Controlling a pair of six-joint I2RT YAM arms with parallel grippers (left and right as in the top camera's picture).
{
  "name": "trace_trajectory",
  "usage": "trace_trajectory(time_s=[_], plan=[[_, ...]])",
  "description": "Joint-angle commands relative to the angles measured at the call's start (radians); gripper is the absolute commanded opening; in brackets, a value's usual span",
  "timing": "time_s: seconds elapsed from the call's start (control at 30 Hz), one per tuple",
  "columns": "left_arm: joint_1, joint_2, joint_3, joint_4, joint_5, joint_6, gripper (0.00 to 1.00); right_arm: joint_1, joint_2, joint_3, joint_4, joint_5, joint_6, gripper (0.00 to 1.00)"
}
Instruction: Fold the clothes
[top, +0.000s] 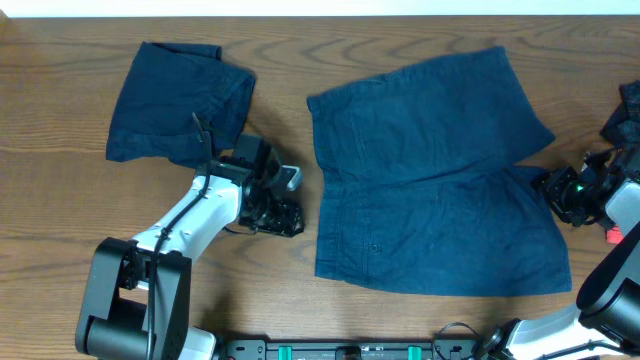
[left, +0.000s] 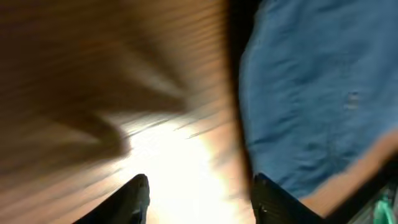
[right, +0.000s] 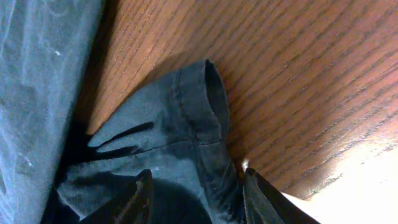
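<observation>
A pair of dark navy shorts (top: 430, 170) lies spread flat at the table's centre-right, with one leg hem toward the right arm. My left gripper (top: 287, 216) is open and empty, low over bare wood just left of the shorts' left edge. The blurred left wrist view shows its fingers (left: 199, 199) apart and the blue fabric (left: 311, 93) to the right. My right gripper (top: 553, 190) is at the shorts' right hem. In the right wrist view its fingers (right: 196, 196) are apart, straddling the folded hem corner (right: 186, 124), not closed on it.
A folded dark navy garment (top: 175, 105) lies at the back left. Another dark piece (top: 628, 110) sits at the right edge, and a small red bit (top: 612, 236) shows by the right arm. The wooden table (top: 60, 200) surrounds them.
</observation>
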Motion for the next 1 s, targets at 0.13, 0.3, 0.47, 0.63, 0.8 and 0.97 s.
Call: trace_trajectory(time_s=[0.13, 0.3, 0.47, 0.63, 0.8, 0.97], plan=[[-0.041, 0.024, -0.009, 0.097, 0.107, -0.038, 0.59, -0.01, 0.001, 0.013, -0.003, -0.025, 0.02, 0.44], [-0.107, 0.085, -0.009, 0.174, 0.107, -0.073, 0.59, -0.021, -0.019, 0.013, -0.024, -0.024, 0.02, 0.41], [-0.157, 0.175, -0.009, 0.191, 0.107, -0.091, 0.3, -0.023, -0.047, 0.013, -0.028, -0.023, 0.02, 0.38], [-0.143, 0.18, -0.008, 0.179, 0.103, -0.105, 0.06, -0.023, -0.053, 0.013, -0.028, -0.007, 0.02, 0.09], [-0.088, 0.156, 0.013, 0.078, 0.006, -0.103, 0.06, -0.023, -0.052, 0.013, -0.03, 0.038, 0.02, 0.01], [-0.018, 0.126, 0.017, 0.032, -0.041, -0.07, 0.06, -0.023, -0.052, 0.013, 0.016, 0.04, 0.021, 0.01]])
